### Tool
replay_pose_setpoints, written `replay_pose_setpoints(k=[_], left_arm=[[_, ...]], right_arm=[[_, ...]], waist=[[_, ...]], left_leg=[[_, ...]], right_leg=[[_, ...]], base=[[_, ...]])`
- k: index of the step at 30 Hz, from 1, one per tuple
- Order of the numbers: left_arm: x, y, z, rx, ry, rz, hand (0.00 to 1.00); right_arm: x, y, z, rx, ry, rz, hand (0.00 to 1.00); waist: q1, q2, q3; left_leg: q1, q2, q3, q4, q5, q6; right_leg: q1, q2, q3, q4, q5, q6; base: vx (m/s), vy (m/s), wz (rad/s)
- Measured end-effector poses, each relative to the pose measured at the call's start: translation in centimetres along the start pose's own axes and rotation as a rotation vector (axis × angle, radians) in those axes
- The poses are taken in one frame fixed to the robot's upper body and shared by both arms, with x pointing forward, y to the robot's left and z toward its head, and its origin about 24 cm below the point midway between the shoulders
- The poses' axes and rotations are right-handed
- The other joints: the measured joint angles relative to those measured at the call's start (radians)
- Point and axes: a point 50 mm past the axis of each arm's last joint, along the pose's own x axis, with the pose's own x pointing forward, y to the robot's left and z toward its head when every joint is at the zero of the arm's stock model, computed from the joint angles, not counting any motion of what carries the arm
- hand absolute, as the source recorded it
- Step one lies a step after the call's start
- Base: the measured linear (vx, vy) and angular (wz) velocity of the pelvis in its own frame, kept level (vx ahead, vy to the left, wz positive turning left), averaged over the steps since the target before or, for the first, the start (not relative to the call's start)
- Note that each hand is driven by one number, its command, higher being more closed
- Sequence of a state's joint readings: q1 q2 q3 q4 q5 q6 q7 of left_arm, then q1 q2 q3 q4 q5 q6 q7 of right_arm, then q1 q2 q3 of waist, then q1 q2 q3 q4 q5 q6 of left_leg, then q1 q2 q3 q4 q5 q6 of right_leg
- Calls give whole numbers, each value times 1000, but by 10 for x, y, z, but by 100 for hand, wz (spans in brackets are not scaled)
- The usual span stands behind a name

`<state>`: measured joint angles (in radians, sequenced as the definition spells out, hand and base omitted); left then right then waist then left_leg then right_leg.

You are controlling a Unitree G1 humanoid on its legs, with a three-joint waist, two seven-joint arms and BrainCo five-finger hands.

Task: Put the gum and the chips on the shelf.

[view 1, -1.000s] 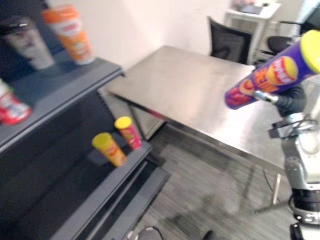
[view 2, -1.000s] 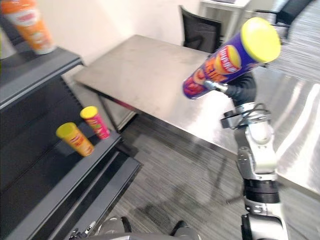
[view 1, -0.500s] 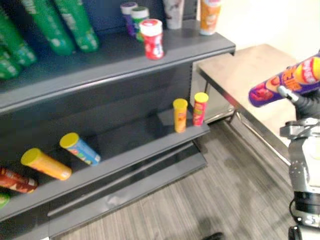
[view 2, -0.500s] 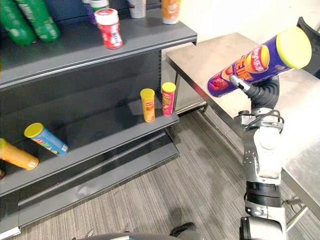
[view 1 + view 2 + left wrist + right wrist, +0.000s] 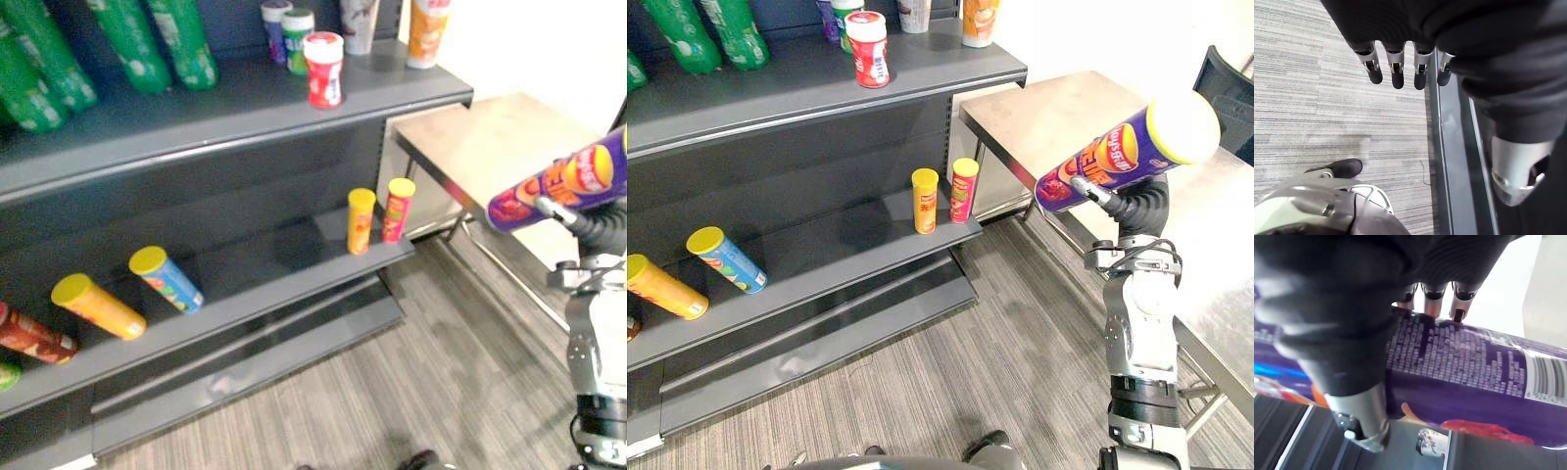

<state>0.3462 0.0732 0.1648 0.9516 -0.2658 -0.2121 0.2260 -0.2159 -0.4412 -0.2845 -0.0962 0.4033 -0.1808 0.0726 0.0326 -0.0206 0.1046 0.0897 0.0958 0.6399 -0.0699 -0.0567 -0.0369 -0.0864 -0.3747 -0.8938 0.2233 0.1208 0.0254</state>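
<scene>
One chips tube (image 5: 1114,159) — right hand (image 5: 1136,203) clasping.

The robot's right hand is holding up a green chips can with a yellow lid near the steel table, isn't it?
Not green: the chips can is purple, as the right eye view shows. The right hand does hold it up, yellow lid and all, near the steel table.

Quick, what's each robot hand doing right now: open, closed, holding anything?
Left robot hand: open, fingers straight, holding nothing.
Right robot hand: closed around the purple chips can.
</scene>
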Motion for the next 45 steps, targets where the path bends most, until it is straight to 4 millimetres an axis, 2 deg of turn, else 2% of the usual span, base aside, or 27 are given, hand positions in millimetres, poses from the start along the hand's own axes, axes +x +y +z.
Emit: replay_pose_setpoints(k=[4, 7, 8, 10, 11, 12, 13, 14, 15, 16, 18, 21, 25, 29, 33, 35, 37, 41, 42, 45], left_arm=[[-1, -7, 3, -25, -23, -23, 0], [-1, -10, 11, -64, -54, -29, 0], [0, -10, 13, -71, -57, -26, 0], [1, -9, 18, -62, -74, -30, 0], [1, -10, 20, -49, -79, -40, 0], [2, -12, 23, -26, -84, -54, 0], [3, -12, 25, -20, -89, -56, 0], [4, -11, 25, -15, -84, -54, 0], [5, -6, 25, -9, -80, -43, 0], [5, -9, 23, -5, -69, -50, 0], [5, -12, 27, 2, -85, -69, 0], [6, -14, 31, -1, -90, -74, 0], [5, -15, 30, 2, -91, -79, 0], [5, -15, 31, 6, -95, -80, 0], [5, -15, 30, 17, -96, -83, 0], [5, -15, 29, 18, -94, -83, 0], [5, -15, 30, 21, -95, -84, 0], [6, -13, 32, 67, -112, -97, 0], [6, -13, 32, 68, -112, -98, 0], [6, -13, 34, 74, -117, -103, 0]], right_arm=[[5, 24, 1, 38, -12, 169, 100], [1, 51, -9, 99, 34, 328, 100], [-3, 61, -14, 127, 66, 375, 100], [-10, 73, -21, 159, 99, 430, 100], [-18, 77, -24, 175, 117, 443, 100], [-28, 79, -25, 194, 130, 438, 100], [-32, 80, -24, 198, 132, 437, 100], [-35, 83, -25, 210, 134, 440, 100], [-36, 86, -26, 222, 137, 443, 100], [-36, 88, -26, 226, 135, 444, 100], [-36, 90, -25, 231, 123, 449, 100], [-37, 89, -28, 232, 135, 441, 100], [-37, 88, -28, 239, 137, 421, 100], [-43, 85, -31, 238, 153, 405, 100], [-56, 81, -38, 237, 205, 392, 100], [-58, 80, -38, 237, 211, 394, 100], [-60, 80, -39, 237, 217, 390, 100], [-64, 79, -41, 239, 234, 377, 100], [-65, 79, -41, 239, 234, 377, 100], [-66, 79, -41, 240, 234, 376, 100]], waist=[[1, 4, 14], [6, -6, 36], [8, -11, 43], [12, -26, 60], [11, -22, 72], [6, -14, 76], [2, -17, 80], [1, -35, 90], [13, -48, 97], [25, -38, 92], [32, -23, 95], [41, -27, 102], [29, -28, 105], [25, -31, 104], [14, -32, 104], [-1, -33, 104], [-3, -33, 103], [-16, -44, 97], [-28, -44, 97], [-32, -43, 95]], left_leg=[[-14, 6, -2, 44, -8, 5], [-34, 1, -32, 109, -36, 23], [-33, -3, -56, 126, -51, 31], [-35, -21, -123, 163, -84, 49], [-39, -21, -190, 190, -99, 62], [-79, -5, -258, 225, -120, 68], [-96, -4, -286, 244, -124, 70], [-109, -18, -323, 262, -126, 73], [-112, -40, -338, 284, -134, 72], [-120, -34, -342, 307, -145, 64], [-163, -20, -339, 353, -147, 60], [-172, 11, -317, 379, -160, 38], [-135, 43, -302, 350, -165, 18], [-121, 23, -297, 295, -146, 5], [-105, 11, -310, 213, -88, -5], [-93, 6, -320, 170, -60, -10], [-73, 0, -320, 123, -33, -15], [-63, -6, -336, 65, 6, -27], [-63, -2, -348, 61, 8, -29], [-78, 21, -349, 113, -11, -43]], right_leg=[[1, -9, 0, 10, -1, -1], [1, -70, 2, 100, -1, -1], [1, -105, 30, 159, -1, -1], [-15, -136, 184, 244, 14, -20], [-64, -130, 363, 313, 26, -51], [-89, -57, 528, 315, -74, 19], [-90, -21, 575, 301, -111, 24], [-87, 15, 597, 257, -112, 25], [-82, 28, 579, 216, -109, 20], [-64, 31, 591, 191, -101, 40], [-44, 56, 600, 120, -99, 42], [-11, 95, 597, 33, -90, 56], [19, 130, 596, 0, -93, 60], [24, 126, 599, -20, -123, 91], [25, 131, 597, -42, -133, 89], [27, 132, 593, -43, -137, 83], [27, 135, 593, -43, -144, 83], [19, 136, 579, -29, -195, 89], [19, 137, 570, -13, -214, 87], [2, 145, 568, 31, -258, 77]], base=[[120, -46, 5], [52, 22, 40], [45, 53, 69], [50, 68, 91], [54, 0, 132], [46, -22, 150], [57, -59, 151], [57, -21, 112], [76, -14, 80], [50, 7, 33], [23, 9, 4], [-1, -60, -27], [-25, -83, -20], [-77, -73, -7], [-29, -81, 9], [-21, -76, 14], [-18, -69, 7], [2, -74, 14], [24, -86, 25], [58, -101, 8]])
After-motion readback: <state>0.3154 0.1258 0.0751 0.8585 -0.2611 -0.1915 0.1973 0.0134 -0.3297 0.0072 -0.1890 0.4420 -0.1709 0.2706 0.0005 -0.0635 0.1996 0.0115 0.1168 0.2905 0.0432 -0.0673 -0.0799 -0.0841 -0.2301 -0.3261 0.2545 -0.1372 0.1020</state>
